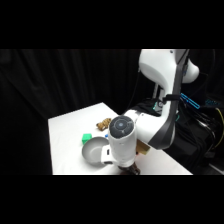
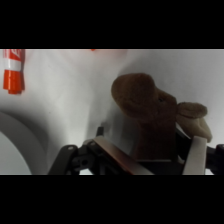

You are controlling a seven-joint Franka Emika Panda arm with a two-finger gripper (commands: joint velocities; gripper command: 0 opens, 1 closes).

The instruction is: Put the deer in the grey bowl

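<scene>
One deer point(image 2: 145, 107), dark brown, stood clamped between the gripper point(image 2: 150, 150) fingers at the table's near edge, its long axis upright, with the grey bowl point(image 1: 94, 150) just beside it to the left; no brand or legible writing showed.

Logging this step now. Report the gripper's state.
Gripper: closed on the deer, which sits between its fingers in the wrist view.
</scene>
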